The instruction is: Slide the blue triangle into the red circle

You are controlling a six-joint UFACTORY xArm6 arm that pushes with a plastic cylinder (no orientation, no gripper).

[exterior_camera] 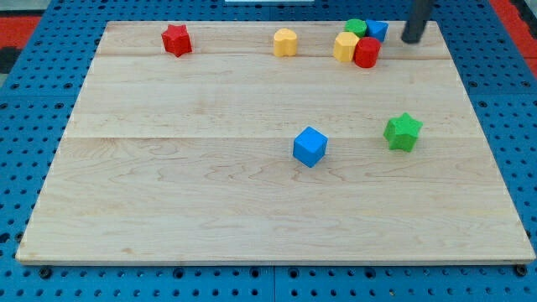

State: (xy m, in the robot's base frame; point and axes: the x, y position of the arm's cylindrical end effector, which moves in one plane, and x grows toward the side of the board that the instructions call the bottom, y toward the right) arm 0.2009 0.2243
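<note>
The blue triangle [377, 30] sits at the view's top right, its shape partly hidden behind the red circle [367, 52], which it touches. A green block [356, 28] and a yellow block [345, 47] crowd against them on the left. My tip [411, 39] is just to the right of the blue triangle, a small gap apart, with the dark rod rising out of the view's top.
A red star [176, 39] lies at the top left and a yellow block [285, 42] at the top middle. A blue cube [310, 147] sits mid-board and a green star [403, 132] to its right. The wooden board [168, 210] lies on a blue pegboard.
</note>
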